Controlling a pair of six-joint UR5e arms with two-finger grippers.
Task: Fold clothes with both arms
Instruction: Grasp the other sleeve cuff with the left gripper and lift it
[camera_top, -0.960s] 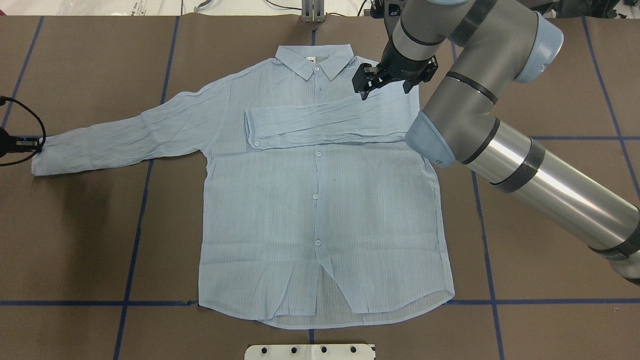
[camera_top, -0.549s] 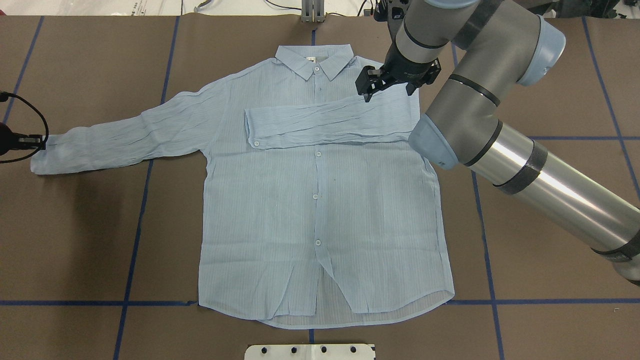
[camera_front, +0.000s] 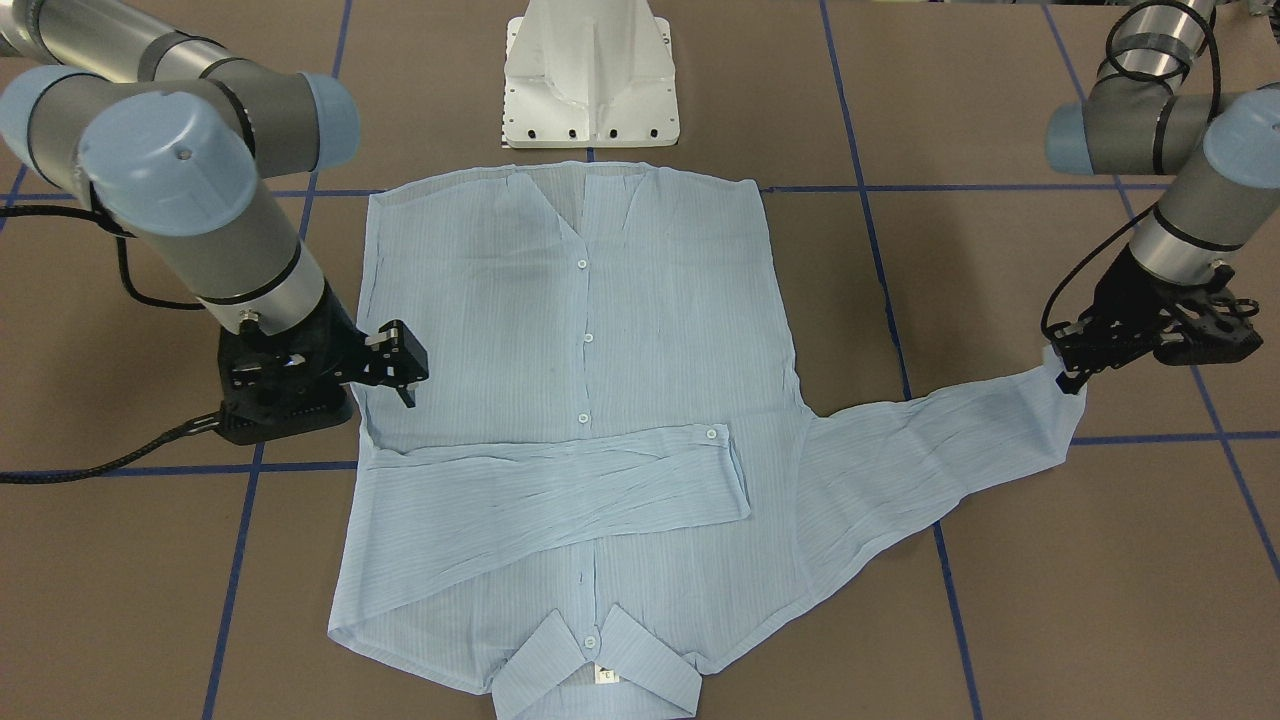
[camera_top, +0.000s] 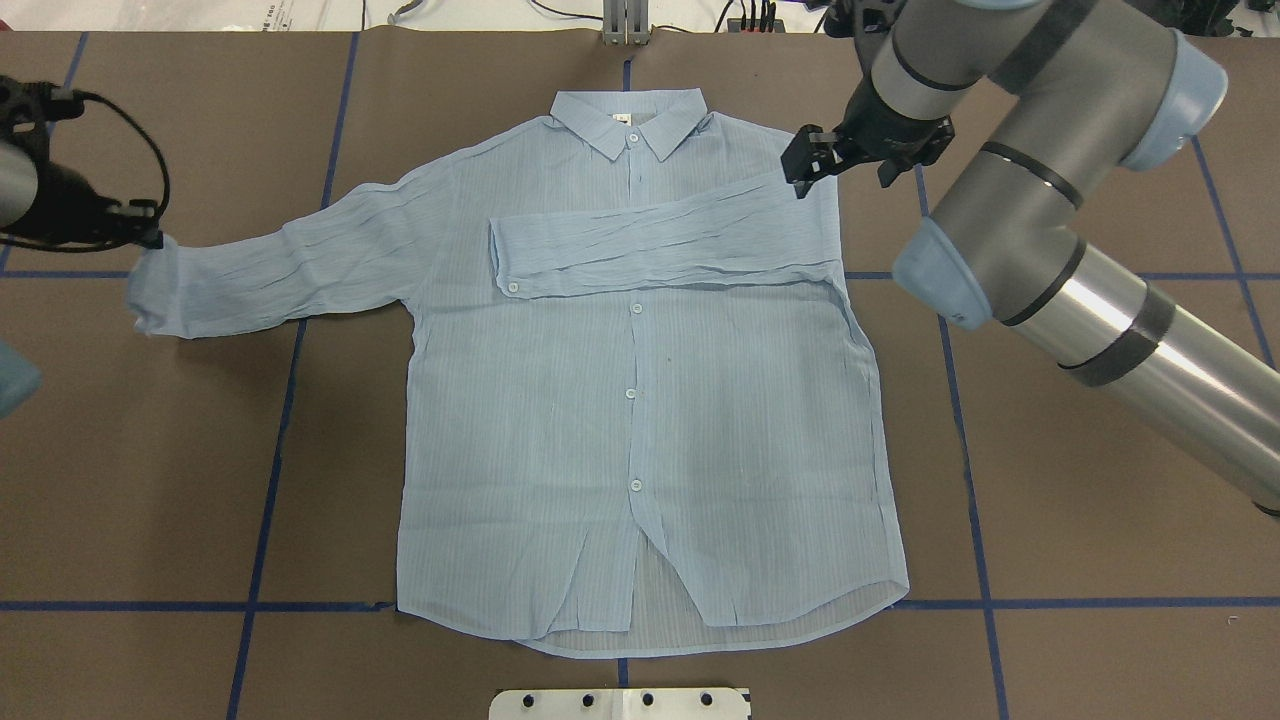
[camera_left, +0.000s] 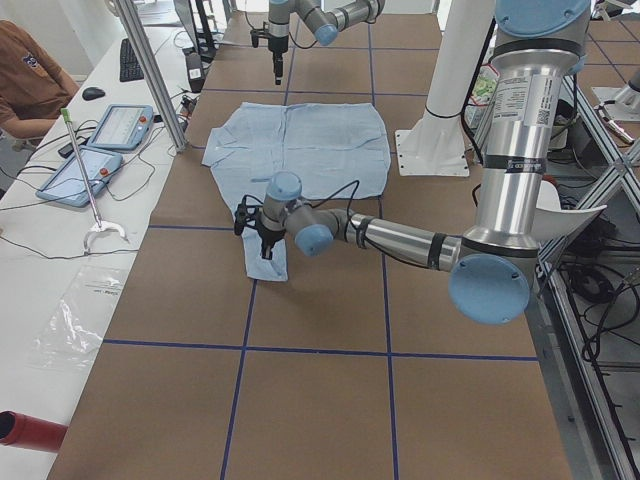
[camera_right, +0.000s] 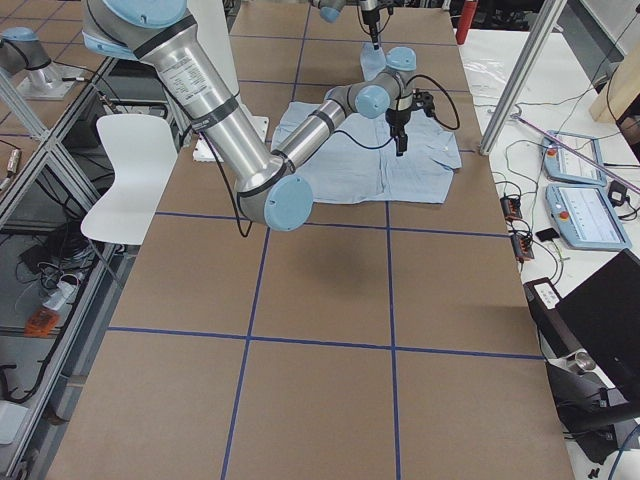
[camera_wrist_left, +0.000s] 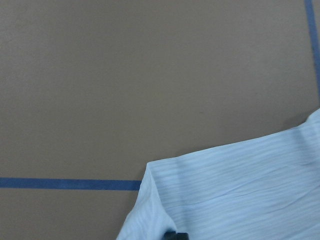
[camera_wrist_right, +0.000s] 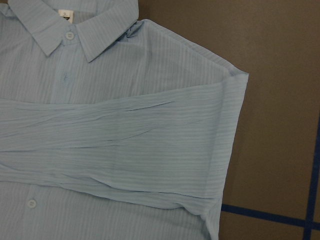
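Observation:
The light blue striped shirt lies flat and face up on the brown table, its collar at the far side. One sleeve is folded across the chest; it also shows in the right wrist view. The other sleeve stretches out to the view's left. My left gripper is shut on that sleeve's cuff and holds it raised off the table. My right gripper is open and empty, hovering over the shirt's shoulder edge.
The white pedestal base stands just in front of the shirt's hem. Blue tape lines cross the brown table cover. A metal post stands at the far edge. An operator sits by tablets beyond the table's side.
My left gripper has lifted the cuff and carried it inward, toward the shirt's body. My right gripper has moved outward from near the collar to the shoulder edge.

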